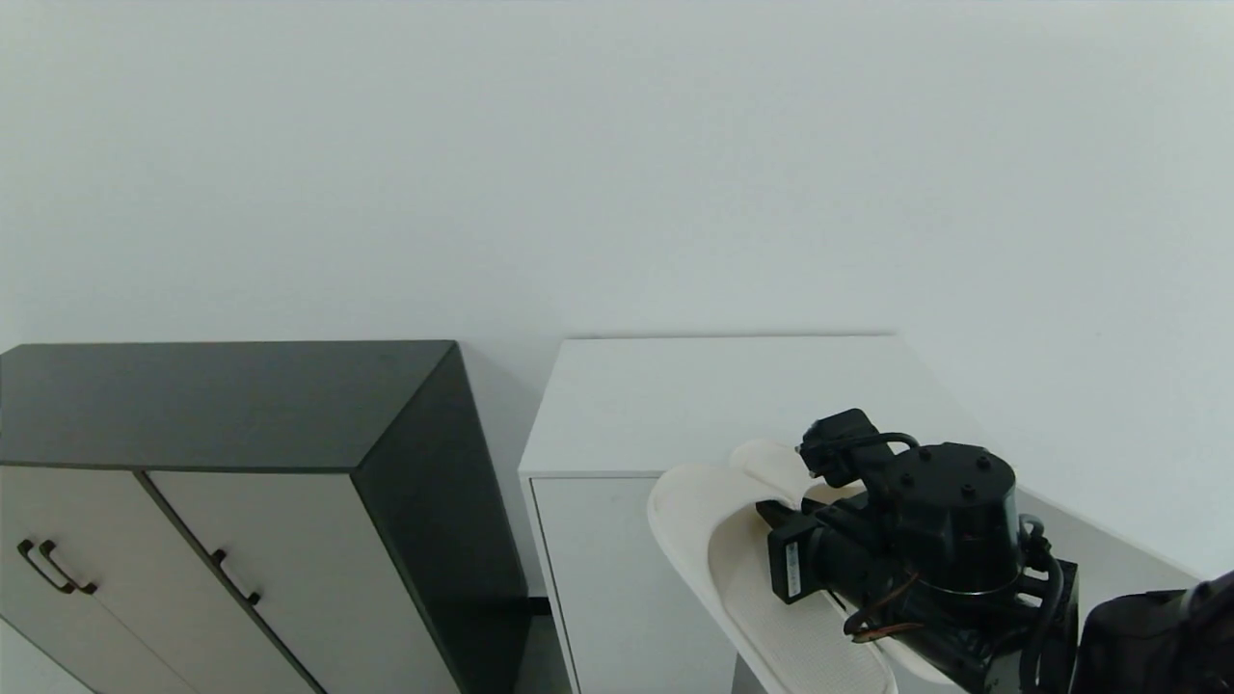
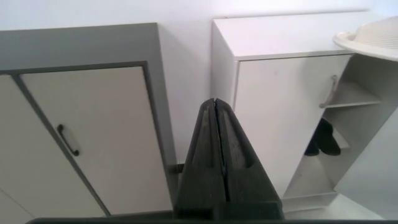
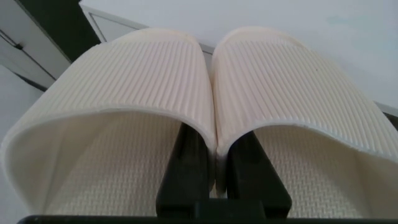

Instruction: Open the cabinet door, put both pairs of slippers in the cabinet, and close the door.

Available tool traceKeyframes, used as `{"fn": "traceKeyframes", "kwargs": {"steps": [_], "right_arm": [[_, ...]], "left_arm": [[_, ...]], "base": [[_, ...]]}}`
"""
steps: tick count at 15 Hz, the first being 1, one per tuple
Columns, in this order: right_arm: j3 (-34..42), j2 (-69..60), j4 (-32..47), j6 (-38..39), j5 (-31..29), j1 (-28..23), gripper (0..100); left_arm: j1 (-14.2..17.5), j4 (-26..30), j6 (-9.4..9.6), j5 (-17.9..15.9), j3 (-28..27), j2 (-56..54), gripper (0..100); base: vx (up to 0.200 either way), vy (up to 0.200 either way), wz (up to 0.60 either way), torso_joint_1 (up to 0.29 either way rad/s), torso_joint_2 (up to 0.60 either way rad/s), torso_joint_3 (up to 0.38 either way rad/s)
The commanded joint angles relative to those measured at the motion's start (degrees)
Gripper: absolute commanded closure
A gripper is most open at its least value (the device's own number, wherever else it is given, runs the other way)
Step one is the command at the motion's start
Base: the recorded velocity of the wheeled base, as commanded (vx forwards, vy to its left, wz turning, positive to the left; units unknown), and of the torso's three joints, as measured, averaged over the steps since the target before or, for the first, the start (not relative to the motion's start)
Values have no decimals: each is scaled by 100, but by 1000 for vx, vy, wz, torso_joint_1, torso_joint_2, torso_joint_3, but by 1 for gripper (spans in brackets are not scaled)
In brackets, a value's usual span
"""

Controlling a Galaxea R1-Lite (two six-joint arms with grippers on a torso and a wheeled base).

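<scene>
A pair of cream slippers (image 1: pixel 742 549) hangs in the air in front of the white cabinet (image 1: pixel 713 395), toes pointing toward it. My right gripper (image 1: pixel 783 516) is shut on the pair. In the right wrist view one finger sits inside each slipper (image 3: pixel 143 81), and the gripper (image 3: pixel 214 137) pinches the two inner strap walls together. My left gripper (image 2: pixel 216 109) is shut with nothing in it, low in front of the gap between the two cabinets. The white cabinet's (image 2: pixel 280 43) right side stands open, and a dark pair of slippers (image 2: pixel 324 138) rests on a lower shelf inside.
A dark cabinet (image 1: pixel 212 400) with beige doors and black handles (image 1: pixel 53 569) stands to the left of the white one, a narrow gap between them. The white cabinet's left door (image 2: pixel 280 118) is closed. A plain wall rises behind both.
</scene>
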Motion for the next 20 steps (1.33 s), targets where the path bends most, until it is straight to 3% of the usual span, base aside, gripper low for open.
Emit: {"fn": "traceKeyframes", "kwargs": {"steps": [1, 13, 20], "right_arm": [[-2, 6, -2, 1, -1, 0, 100], [165, -3, -178, -78, -1, 0, 100], [411, -284, -222, -69, 183, 290, 100]], "left_arm": [[0, -2, -1, 1, 0, -1, 100], [0, -2, -10, 1, 0, -1, 100], [0, -2, -10, 10, 0, -1, 100]], "base": [[0, -200, 0, 2, -2, 2], [0, -200, 0, 3, 4, 6], [0, 0, 0, 0, 0, 0]]}}
